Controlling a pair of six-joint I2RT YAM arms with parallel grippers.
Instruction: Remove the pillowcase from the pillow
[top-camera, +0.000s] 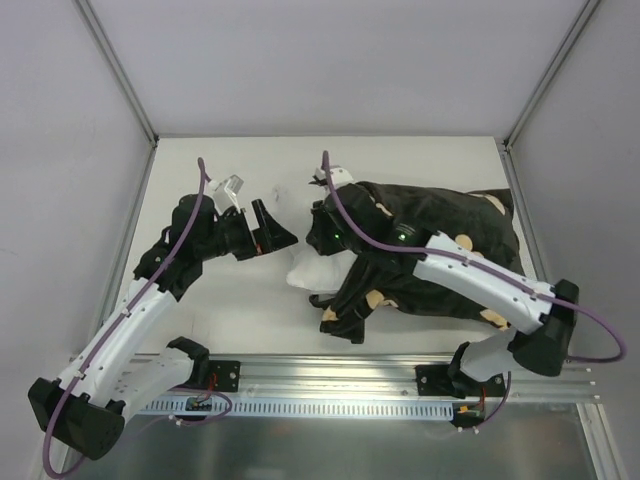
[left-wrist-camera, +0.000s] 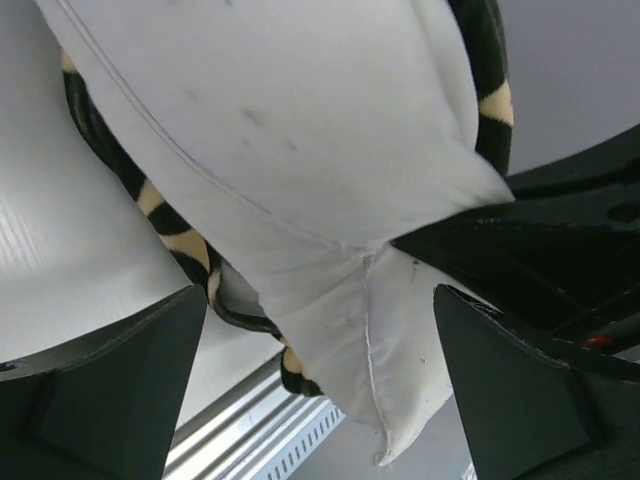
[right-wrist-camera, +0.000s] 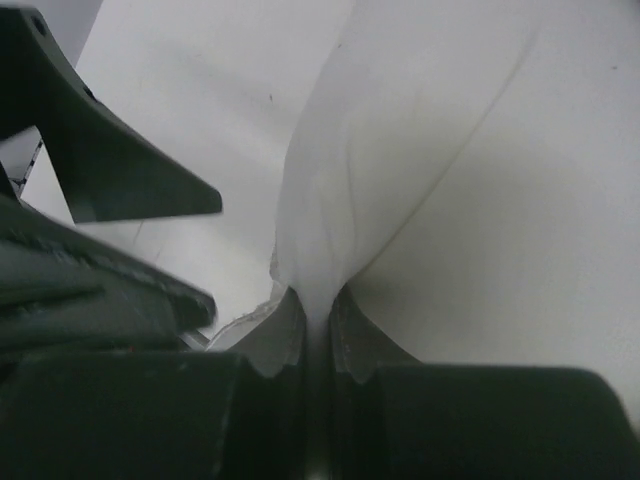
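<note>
The white pillow sticks out of the left end of the black, tan-printed pillowcase, which lies bunched on the right half of the table. My right gripper is at that exposed end, and in the right wrist view it is shut on a fold of the pillow. My left gripper is open just left of it. In the left wrist view a pointed pillow corner hangs between the spread fingers, untouched. The pillowcase edge curls behind the pillow.
A metal rail runs along the near table edge and also shows in the left wrist view. Grey enclosure walls close the back and sides. The white table lies bare at the left and back.
</note>
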